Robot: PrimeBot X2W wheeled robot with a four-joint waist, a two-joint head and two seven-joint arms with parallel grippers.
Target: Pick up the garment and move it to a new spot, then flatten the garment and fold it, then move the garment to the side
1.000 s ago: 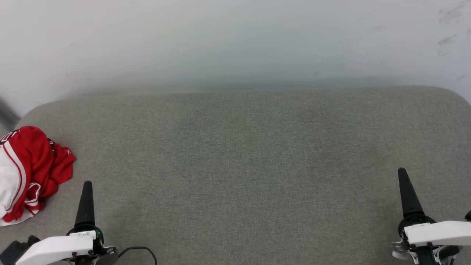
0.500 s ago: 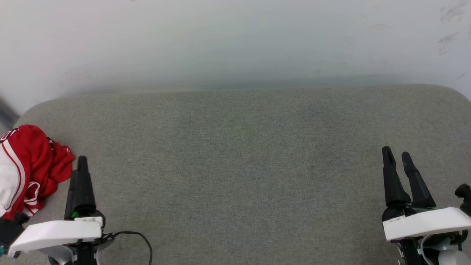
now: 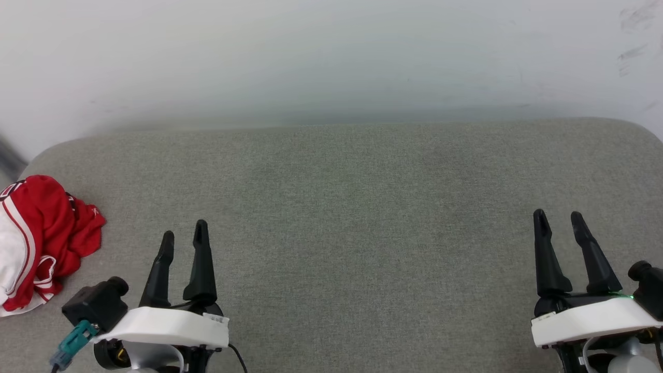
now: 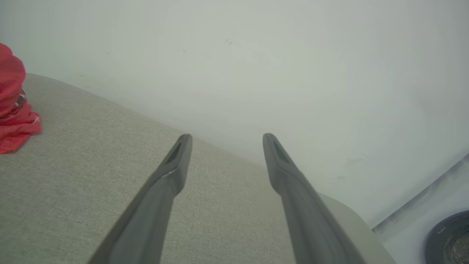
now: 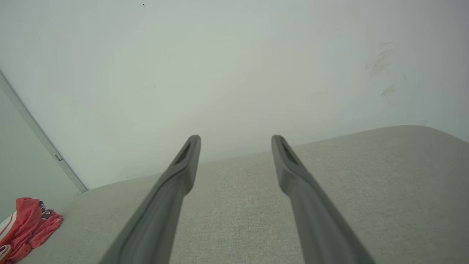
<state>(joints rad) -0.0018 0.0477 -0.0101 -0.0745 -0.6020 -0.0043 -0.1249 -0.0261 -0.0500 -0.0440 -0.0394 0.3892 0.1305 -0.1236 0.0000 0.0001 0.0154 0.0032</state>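
We found the garment (image 3: 41, 238) crumpled, untouched; left pincer (image 3: 184, 230) and right pincer (image 3: 558, 215) stood apart, empty. All 3 steps remained.

Garment (image 3: 41, 233) lies on the padded surface (image 3: 362, 207) at its left edge, apart from the left gripper (image 3: 184, 230) to its right; right gripper (image 3: 559, 215) over the near right part; wall (image 3: 331, 62) stands behind the far edge.

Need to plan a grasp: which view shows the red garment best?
Head view: the garment lies crumpled at the left edge of the cushion, red body and white striped sleeve visible. Left wrist view catches a red edge; right wrist view shows it small, distant.
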